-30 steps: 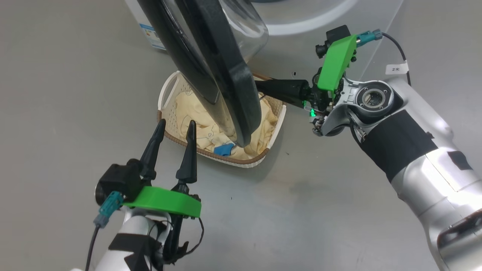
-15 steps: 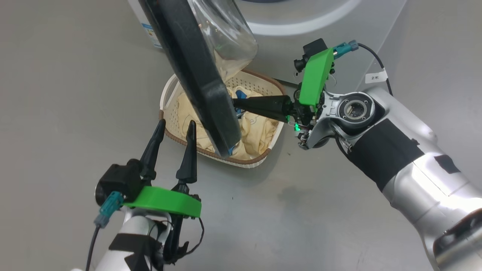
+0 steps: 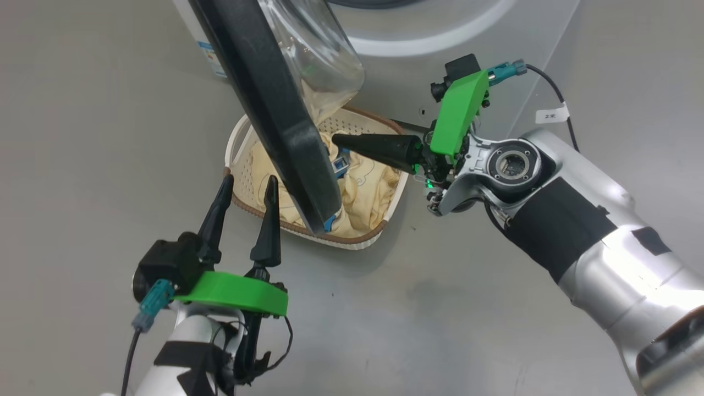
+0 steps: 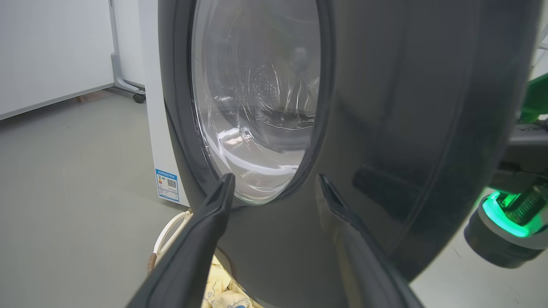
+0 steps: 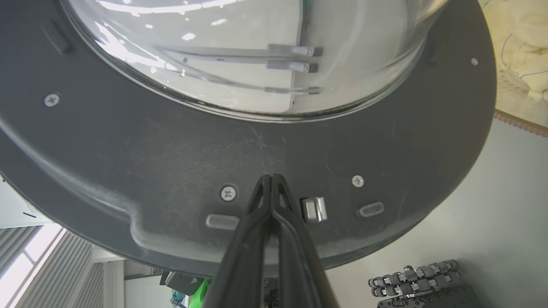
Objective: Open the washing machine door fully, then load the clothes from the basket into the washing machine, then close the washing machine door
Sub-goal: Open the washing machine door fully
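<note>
Here, washing machine door point(image 3: 275, 110) edge-on over the basket point(image 3: 352, 242), hiding much of the clothes point(image 3: 368, 192), right hand point(image 3: 335, 140) pinched shut at its inner ring, left hand point(image 3: 249, 180) spread wide, empty.

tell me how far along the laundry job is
Done: the round black-ringed glass washing machine door is unlatched and swung partly out from the white washing machine. In hand: the right gripper, jaws shut, presses its tip on the door's inner face, apparently opening it wider; the left gripper hovers open. Left: the pale yellow clothes lie in the cream perforated basket; loading and closing remain.
</note>
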Controlling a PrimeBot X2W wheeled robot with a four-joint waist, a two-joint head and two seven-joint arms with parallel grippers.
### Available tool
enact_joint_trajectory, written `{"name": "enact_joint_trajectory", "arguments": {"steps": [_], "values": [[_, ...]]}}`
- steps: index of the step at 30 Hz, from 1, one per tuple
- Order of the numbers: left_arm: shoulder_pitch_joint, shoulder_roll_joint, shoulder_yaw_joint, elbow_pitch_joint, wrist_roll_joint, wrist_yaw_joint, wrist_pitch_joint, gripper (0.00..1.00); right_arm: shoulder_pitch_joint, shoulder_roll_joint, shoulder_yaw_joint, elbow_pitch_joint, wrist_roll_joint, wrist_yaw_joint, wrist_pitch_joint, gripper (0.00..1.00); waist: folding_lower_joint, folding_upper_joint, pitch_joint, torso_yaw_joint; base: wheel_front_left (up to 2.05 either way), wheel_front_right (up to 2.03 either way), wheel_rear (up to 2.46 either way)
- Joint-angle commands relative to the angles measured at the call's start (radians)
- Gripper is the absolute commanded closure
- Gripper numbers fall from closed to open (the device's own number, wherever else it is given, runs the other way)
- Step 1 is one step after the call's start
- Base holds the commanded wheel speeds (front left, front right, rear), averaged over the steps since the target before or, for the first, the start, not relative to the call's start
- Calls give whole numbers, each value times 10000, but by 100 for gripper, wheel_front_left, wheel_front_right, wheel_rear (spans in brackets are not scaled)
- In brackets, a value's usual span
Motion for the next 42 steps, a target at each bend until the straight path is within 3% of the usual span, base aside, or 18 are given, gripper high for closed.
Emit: {"name": "enact_joint_trajectory", "arguments": {"steps": [1, 9, 16, 21, 23, 26, 33, 42], "values": [[54, 190, 415, -273, 102, 17, -67, 0, -202, 24, -173, -419, -168, 2, -264, 100, -1, 0, -129, -133, 0, 0, 0], [383, 190, 1019, -162, 462, -94, -67, 0, 896, -1115, -135, -1538, -1844, 2, -2066, 100, -1, 0, -829, -830, 0, 0, 0], [805, 190, 1855, -161, 856, -278, -67, 0, 2159, -2407, 215, -2827, -4773, 2, -5404, 100, -1, 0, -1335, -1501, 0, 0, 0], [1212, 190, 2394, -244, 1086, -401, -67, 0, 2958, -3114, 442, -2536, -7029, 2, -8132, 100, -1, 0, -1705, -1984, 0, 0, 0], [1313, 190, 2531, -276, 1129, -434, -67, 0, 3200, -3204, 325, -2290, -7731, 2, -8469, 100, -1, 0, -1771, -2096, 0, 0, 0], [1438, 190, 2725, -329, 1192, -479, -67, 0, 3632, -3146, -410, -1883, -8865, 2, -8625, 100, -1, 0, -1851, -2253, 0, 0, 0], [1637, 190, 3047, -473, 1320, -568, -67, 0, 5439, -2261, -3419, -2373, -12210, 2, -8640, 100, -1, 0, -1955, -2551, 0, 0, 0], [1793, 190, 3263, -548, 1378, -643, -67, 0, 7308, -1070, -5921, -3565, -14824, 2, -8642, 100, -1, 0, -1980, -2751, 0, 0, 0]]}}
